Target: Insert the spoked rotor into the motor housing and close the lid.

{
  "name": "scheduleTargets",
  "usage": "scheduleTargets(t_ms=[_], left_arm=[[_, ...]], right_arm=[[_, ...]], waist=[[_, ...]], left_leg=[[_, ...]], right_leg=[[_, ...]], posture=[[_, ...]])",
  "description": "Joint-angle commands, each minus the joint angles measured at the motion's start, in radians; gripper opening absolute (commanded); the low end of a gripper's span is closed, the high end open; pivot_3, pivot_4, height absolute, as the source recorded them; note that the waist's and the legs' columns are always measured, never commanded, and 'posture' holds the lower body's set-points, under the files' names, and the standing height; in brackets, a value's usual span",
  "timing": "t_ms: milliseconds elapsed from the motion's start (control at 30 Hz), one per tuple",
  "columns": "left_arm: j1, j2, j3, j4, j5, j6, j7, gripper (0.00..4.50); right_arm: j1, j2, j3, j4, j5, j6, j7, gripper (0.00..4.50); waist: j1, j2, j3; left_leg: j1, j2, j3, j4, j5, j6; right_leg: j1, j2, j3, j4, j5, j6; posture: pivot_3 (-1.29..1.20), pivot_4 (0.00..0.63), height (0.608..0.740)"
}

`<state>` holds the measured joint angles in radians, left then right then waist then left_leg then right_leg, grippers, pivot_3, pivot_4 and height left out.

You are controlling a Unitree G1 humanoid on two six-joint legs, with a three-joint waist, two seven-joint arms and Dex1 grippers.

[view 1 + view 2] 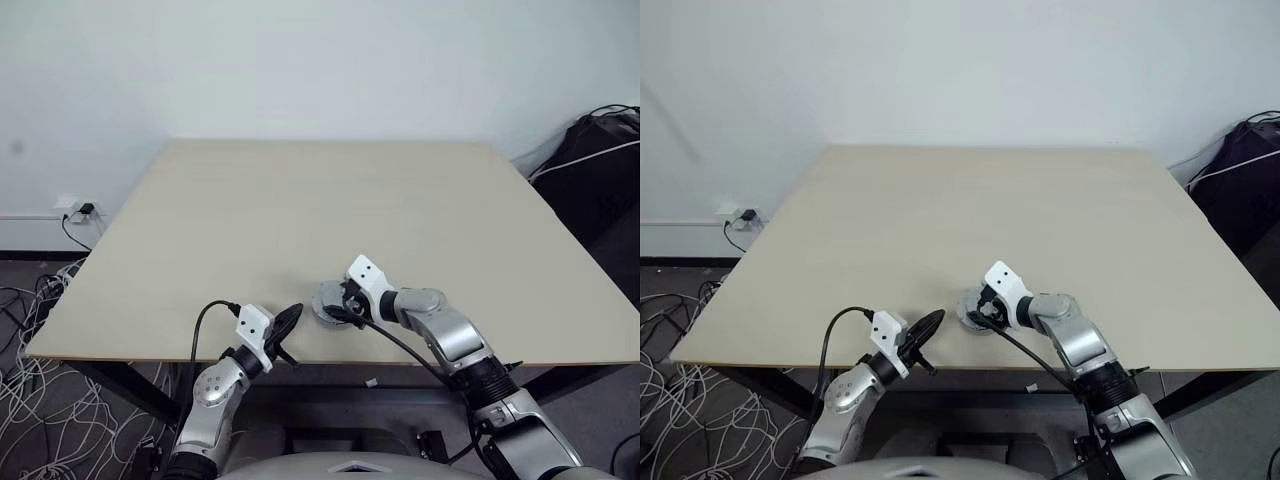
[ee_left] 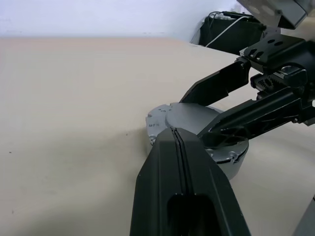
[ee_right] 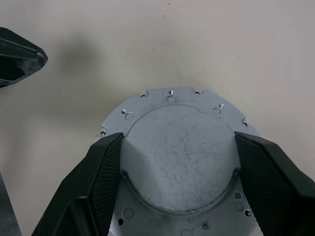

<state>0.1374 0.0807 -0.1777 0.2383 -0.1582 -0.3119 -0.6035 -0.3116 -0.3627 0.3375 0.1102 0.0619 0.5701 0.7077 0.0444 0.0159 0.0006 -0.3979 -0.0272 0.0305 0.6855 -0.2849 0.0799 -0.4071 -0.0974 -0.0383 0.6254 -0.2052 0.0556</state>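
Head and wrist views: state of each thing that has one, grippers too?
Round dull-grey metal lid: smooth side up, seated on a grey round base on the table.
Right gripper: black fingers against the lid's raised centre, either side.
Left gripper: shut, empty, beside the lid.

No readable text, labels, brand marks or nos. anywhere but a small letter marking on the lid's rim, lid (image 3: 179,157) face otherwise bare metal w/ scratches and small holes only, tabletop (image 1: 300,210) blank, wall plain
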Motion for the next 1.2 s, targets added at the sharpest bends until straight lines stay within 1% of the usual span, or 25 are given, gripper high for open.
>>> scheduleTargets(t_ms=[33,167,333,367,433,500,633,800,933,1033,1200], left_arm=[[-0.009,-0.002,-0.005,-0.030,-0.002,-0.008,0.005,0.00],[-0.024,0.002,0.007,0.016,-0.010,-0.027,-0.005,0.00],[-0.026,0.002,0.012,0.026,-0.004,-0.038,-0.003,0.00],[-0.027,0.002,0.015,0.025,0.002,-0.035,0.007,0.00],[-0.047,-0.008,0.039,-0.006,0.036,0.012,0.097,0.00],[-0.088,-0.013,0.058,-0.024,0.064,0.078,0.178,0.00],[-0.175,-0.021,0.064,-0.108,0.038,0.295,0.228,0.00],[-0.270,0.005,0.043,-0.167,0.014,0.533,0.205,0.00],[-0.343,0.023,0.026,-0.171,-0.036,0.729,0.138,0.00],[-0.387,0.029,0.048,-0.158,-0.072,0.814,0.116,0.00],[-0.453,0.041,0.081,-0.112,-0.124,0.908,0.076,0.00]], right_arm=[[0.012,-0.037,0.026,0.035,-0.031,0.046,0.017,3.19],[0.007,-0.039,0.028,0.040,-0.032,0.045,0.018,3.19],[0.005,-0.034,0.026,0.039,-0.034,0.048,0.006,3.19],[0.005,-0.033,0.026,0.039,-0.034,0.048,0.003,3.19],[0.006,-0.031,0.026,0.039,-0.034,0.049,0.001,3.19],[0.005,-0.027,0.027,0.041,-0.034,0.049,-0.003,3.19],[0.006,-0.020,0.028,0.042,-0.034,0.049,-0.010,3.19],[0.010,-0.010,0.029,0.038,-0.035,0.052,-0.018,3.19],[0.009,-0.001,0.032,0.037,-0.035,0.053,-0.023,3.19],[0.006,0.003,0.033,0.034,-0.034,0.055,-0.026,3.19],[0.004,0.004,0.034,0.035,-0.034,0.053,-0.026,3.19]], waist=[[0.000,0.000,0.000],[0.001,0.000,0.000],[0.000,0.000,0.000],[0.000,0.000,0.000],[0.001,0.000,0.000],[0.002,-0.001,0.000],[0.001,-0.001,0.000],[-0.005,-0.002,0.000],[-0.008,-0.003,0.001],[-0.012,-0.004,0.001],[-0.016,-0.005,0.002]], left_leg=[[0.000,0.000,0.000,0.000,0.000,0.000],[0.000,0.000,0.000,0.000,0.000,0.000],[0.000,0.000,0.000,0.000,0.000,0.000],[0.000,0.000,0.000,0.000,0.000,0.000],[0.000,0.000,0.000,0.000,0.000,0.000],[0.000,0.000,0.000,0.000,0.000,0.000],[0.000,0.000,0.000,0.000,0.000,0.000],[0.000,0.000,0.000,0.000,0.002,0.002],[0.002,0.000,0.000,0.000,0.003,0.003],[0.002,0.000,0.000,0.000,0.003,0.003],[0.002,0.000,-0.001,0.000,0.003,0.003]], right_leg=[[0.000,0.000,0.000,0.000,0.000,0.000],[0.000,0.000,0.000,0.000,0.000,0.000],[0.000,0.000,0.000,0.000,0.000,0.000],[0.000,0.000,0.000,0.000,0.000,0.000],[0.000,0.000,0.000,0.000,0.000,0.000],[0.000,0.000,0.000,0.000,0.000,0.000],[0.001,0.002,-0.001,0.000,0.001,0.001],[0.001,0.005,0.000,0.000,0.001,0.001],[0.002,0.006,0.000,0.000,0.000,0.001],[0.002,0.006,0.000,0.001,0.000,0.001],[0.002,0.006,0.000,0.000,0.000,0.001]], posture=[[0.00,0.000,0.740],[0.00,0.000,0.740],[0.00,0.000,0.740],[0.00,0.000,0.740],[0.00,0.000,0.740],[0.00,0.000,0.740],[0.00,0.000,0.740],[0.00,0.000,0.740],[0.00,0.000,0.740],[0.00,0.000,0.740],[0.00,0.000,0.740]])
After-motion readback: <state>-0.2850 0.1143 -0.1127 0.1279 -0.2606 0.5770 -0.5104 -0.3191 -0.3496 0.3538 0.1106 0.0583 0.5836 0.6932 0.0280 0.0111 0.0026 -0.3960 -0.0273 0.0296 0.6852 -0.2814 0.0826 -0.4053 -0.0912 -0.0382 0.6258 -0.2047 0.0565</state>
